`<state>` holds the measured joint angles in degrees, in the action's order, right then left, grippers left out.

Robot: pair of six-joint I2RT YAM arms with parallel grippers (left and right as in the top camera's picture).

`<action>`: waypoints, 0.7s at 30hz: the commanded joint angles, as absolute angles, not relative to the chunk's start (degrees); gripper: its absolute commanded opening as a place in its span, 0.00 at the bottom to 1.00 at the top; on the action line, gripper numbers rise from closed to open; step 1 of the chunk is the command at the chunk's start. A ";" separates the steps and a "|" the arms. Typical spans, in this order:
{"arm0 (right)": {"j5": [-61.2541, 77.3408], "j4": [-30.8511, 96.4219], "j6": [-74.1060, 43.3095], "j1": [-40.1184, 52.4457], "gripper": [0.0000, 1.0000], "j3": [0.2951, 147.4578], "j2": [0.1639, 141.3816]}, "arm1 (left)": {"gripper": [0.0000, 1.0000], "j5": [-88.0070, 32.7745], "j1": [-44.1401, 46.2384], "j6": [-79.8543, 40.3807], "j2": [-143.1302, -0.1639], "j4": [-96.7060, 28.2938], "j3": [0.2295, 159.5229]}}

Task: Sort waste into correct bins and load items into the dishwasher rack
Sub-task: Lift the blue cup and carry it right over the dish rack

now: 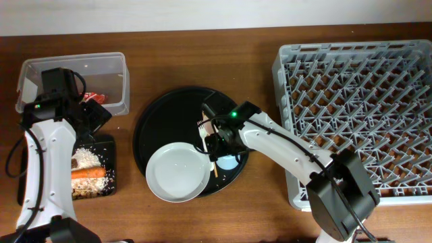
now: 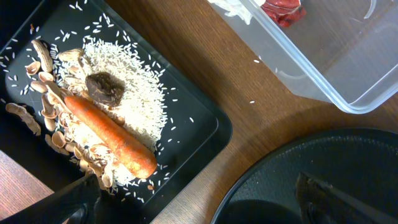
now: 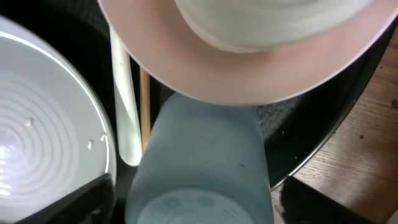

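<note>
While your right pincer (image 3: 198,202) stands open astride one light blue cup (image 3: 199,155), your left pincer (image 2: 199,202) gapes empty. Nearby — one plate (image 1: 177,173), one fork (image 1: 202,128).

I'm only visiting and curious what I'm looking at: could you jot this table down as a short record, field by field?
clear tub: red wrapper, white tissue inside
black rectangular tray: rice, carrot, brownish scraps
round tray: white plate, fork, pink bowl, blue cup
rack: no dishes in it
left gripper: open, above the table beside the black rectangular tray
right gripper: open, fingers either side of the blue cup
</note>
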<state>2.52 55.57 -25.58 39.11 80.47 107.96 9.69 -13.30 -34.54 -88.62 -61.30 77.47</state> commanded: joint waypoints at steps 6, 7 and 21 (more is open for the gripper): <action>1.96 55.44 -26.00 39.46 0.64 80.16 108.09 | 0.99 9.93 -13.45 -35.16 -88.71 -61.36 77.84; 1.69 55.59 -25.98 39.46 0.63 80.16 108.05 | 0.99 9.91 -13.45 -35.16 -88.71 -61.36 77.84; -0.67 73.06 -24.73 37.08 0.54 99.48 105.23 | 0.99 9.91 -13.52 -35.16 -88.71 -61.34 77.84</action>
<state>0.69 70.06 -25.56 38.59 92.18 107.85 9.69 -13.30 -34.54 -88.62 -61.32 77.47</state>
